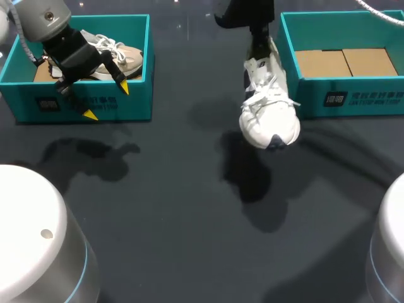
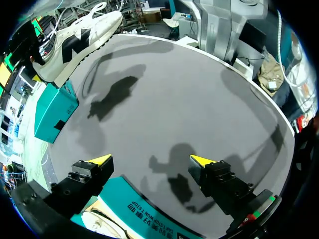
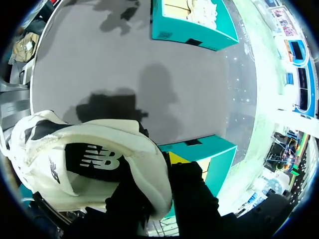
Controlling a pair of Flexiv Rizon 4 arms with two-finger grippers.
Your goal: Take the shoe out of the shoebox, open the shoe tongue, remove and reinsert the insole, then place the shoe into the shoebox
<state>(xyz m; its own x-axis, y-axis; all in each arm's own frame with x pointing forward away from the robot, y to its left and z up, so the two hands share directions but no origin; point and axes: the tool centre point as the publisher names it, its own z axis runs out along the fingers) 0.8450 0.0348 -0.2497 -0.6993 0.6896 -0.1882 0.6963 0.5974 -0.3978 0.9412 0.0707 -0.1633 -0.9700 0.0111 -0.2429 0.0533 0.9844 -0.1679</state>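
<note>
The white shoe [image 1: 270, 104] hangs in the air just beside the empty shoebox [image 1: 353, 98], at the side that faces the middle of the surface [image 1: 177, 208]. Its heel is up and its toe points down and away from the arm. The right tool [image 3: 167, 164] holds it by the heel. In the right wrist view one yellow tip lies against the outside of the heel collar, the other finger is hidden by the shoe, and the empty shoebox [image 3: 209, 154] lies just past that tip. The shoe's shadow falls on the surface, away from the empty shoebox.

Well apart from the empty shoebox, across the surface, stands a second shoebox [image 1: 38, 101] of the same teal, with a beige shoe [image 1: 120, 57] lying inside. The left tool [image 1: 107, 101] hovers over this box's front wall with its fingers spread wide and nothing between them. In the left wrist view the left tool [image 2: 149, 162] has the front wall of the second shoebox [image 2: 144, 209] under its tips. Far ahead of it, the white shoe [image 2: 75, 40] shows side-on above the empty shoebox [image 2: 52, 112].
</note>
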